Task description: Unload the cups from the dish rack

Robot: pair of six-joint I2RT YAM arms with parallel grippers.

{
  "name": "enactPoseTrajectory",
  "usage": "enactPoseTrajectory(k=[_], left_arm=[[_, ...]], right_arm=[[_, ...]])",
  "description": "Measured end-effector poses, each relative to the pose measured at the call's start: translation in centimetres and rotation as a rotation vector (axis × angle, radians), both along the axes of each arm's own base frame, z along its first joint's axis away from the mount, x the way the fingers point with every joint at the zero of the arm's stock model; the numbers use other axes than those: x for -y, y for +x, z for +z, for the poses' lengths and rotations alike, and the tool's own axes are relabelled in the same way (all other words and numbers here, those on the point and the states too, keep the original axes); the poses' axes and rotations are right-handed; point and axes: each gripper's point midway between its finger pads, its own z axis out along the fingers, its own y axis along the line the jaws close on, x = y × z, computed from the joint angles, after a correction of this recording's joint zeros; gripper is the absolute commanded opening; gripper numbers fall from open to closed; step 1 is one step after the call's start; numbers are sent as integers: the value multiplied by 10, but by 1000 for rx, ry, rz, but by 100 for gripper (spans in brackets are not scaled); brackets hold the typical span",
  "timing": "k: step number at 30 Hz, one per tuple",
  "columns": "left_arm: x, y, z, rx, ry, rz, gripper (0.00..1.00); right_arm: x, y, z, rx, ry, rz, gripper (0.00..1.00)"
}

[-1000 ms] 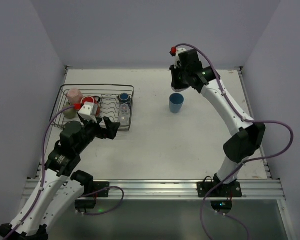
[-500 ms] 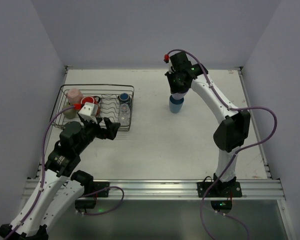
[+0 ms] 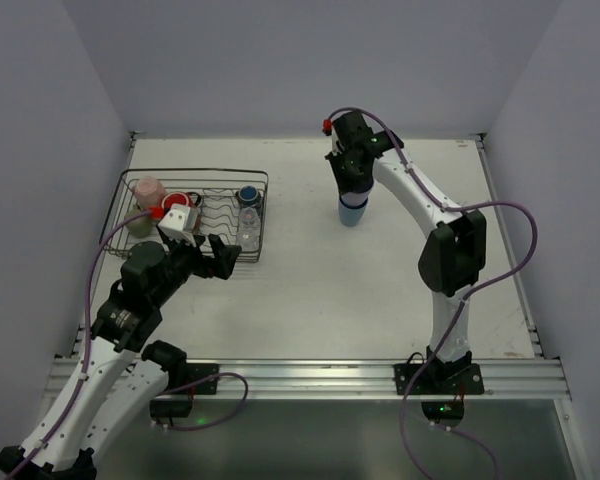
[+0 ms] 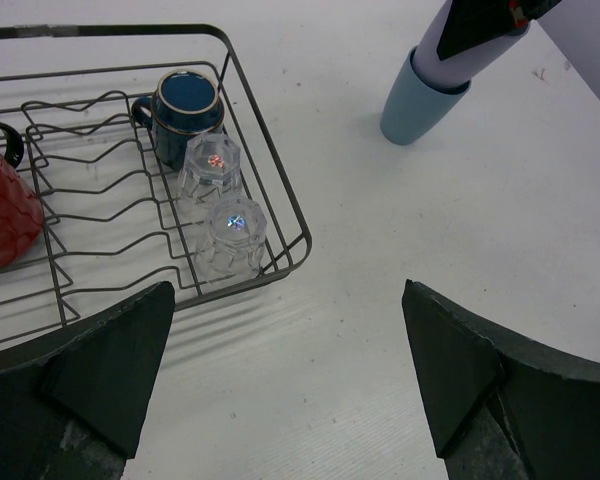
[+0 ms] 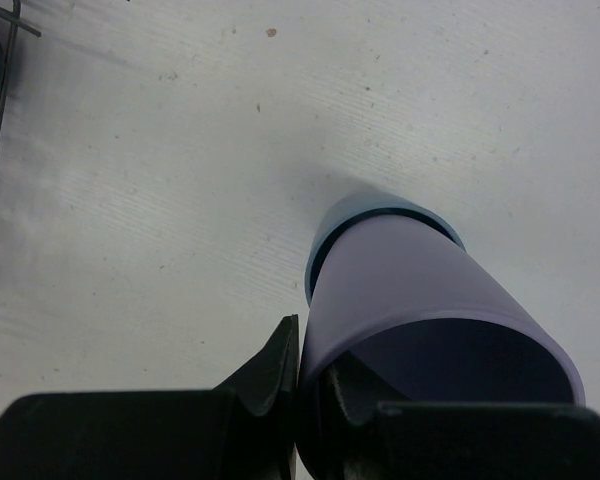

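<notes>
Sitting in blue cup [image 5: 323, 243]: lavender tumbler [image 5: 410, 290], pinched by R gripper [image 5: 305, 370].

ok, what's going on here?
Right arm holds the tumbler by its rim, jaws shut on the wall. The tumbler's base is nested in the blue cup, which stands on the table away from the rack. Left arm hovers by the rack's near corner, jaws open and empty. In the rack: red mug, dark blue mug, two clear glasses, pink cup.
</notes>
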Motion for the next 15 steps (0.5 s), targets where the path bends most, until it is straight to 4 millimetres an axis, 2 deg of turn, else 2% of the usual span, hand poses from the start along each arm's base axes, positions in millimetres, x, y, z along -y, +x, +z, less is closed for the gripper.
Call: enactPoseTrajectory(k=[6,8,9,12,15], left_arm=[[0,0,0,-2,1,0,100],[0,1,-1,-4,2,0,100],[0,1,-1,-5,2,0,100],[0,1,-3,-10,4,2,100],[0,2,-4,-16,7,4,100]], right_arm=[[-1,1,-9,-22,0,3,2],[-1,1,-9,-23,2,4,8],[-1,1,-10,-24,3,5,18],[-2,1,-11,-26,5,7,29],[-2,1,-13,-29,4,8,32]])
